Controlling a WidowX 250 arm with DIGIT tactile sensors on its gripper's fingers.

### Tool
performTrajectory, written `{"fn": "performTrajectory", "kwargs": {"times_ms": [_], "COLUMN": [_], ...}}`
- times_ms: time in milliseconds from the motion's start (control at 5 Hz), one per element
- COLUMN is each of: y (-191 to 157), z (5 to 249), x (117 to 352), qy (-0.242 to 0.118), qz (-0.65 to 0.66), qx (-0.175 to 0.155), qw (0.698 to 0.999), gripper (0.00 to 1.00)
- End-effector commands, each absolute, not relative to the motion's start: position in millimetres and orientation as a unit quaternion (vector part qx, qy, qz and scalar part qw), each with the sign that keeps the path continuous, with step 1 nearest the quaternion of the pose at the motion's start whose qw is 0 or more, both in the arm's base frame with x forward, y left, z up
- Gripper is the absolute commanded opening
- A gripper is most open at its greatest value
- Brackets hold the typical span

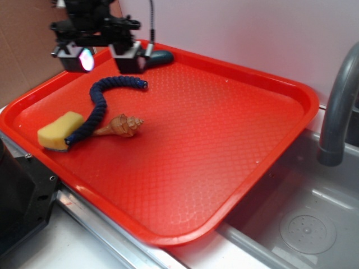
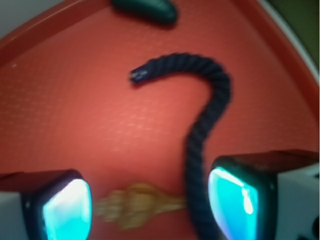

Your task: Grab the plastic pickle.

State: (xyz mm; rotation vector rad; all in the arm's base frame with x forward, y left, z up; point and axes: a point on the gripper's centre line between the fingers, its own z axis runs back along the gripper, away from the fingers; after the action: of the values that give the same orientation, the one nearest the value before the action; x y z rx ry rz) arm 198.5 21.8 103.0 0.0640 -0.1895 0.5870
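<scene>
Tray (image 1: 235,168) front corner sits closest. Plastic pickle (image 1: 160,56): one, dark green, glossy, rounded, at far rim. Also one rope (image 1: 100,103), one shell (image 1: 120,125), one sponge (image 1: 59,130). Gripper (image 1: 106,58) spread wide, empty, above the rope.

Right and lower half of red tray (image 1: 235,145) lies bare; rope (image 1: 101,103), shell (image 1: 120,125) and sponge (image 1: 59,130) crowd the left; pickle (image 1: 160,56) sits against upper-left rim, rope end near.
</scene>
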Motion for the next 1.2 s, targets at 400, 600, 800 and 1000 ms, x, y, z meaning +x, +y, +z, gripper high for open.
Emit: {"fn": "performTrajectory", "kwargs": {"times_ms": [400,600,800,1000], "y": [28,45,67,86], "z": [70,71,88,78], "x": [331,327,323,335], "qy": [-0.085,-0.103,-0.144,-0.138], "qz": [-0.114,-0.134,-0.125,-0.137], "qx": [0.053,0.054,0.051,0.029], "qw": [0.988,0.984,0.980,0.981], "gripper": [1.00,1.00,1.00,1.00]}}
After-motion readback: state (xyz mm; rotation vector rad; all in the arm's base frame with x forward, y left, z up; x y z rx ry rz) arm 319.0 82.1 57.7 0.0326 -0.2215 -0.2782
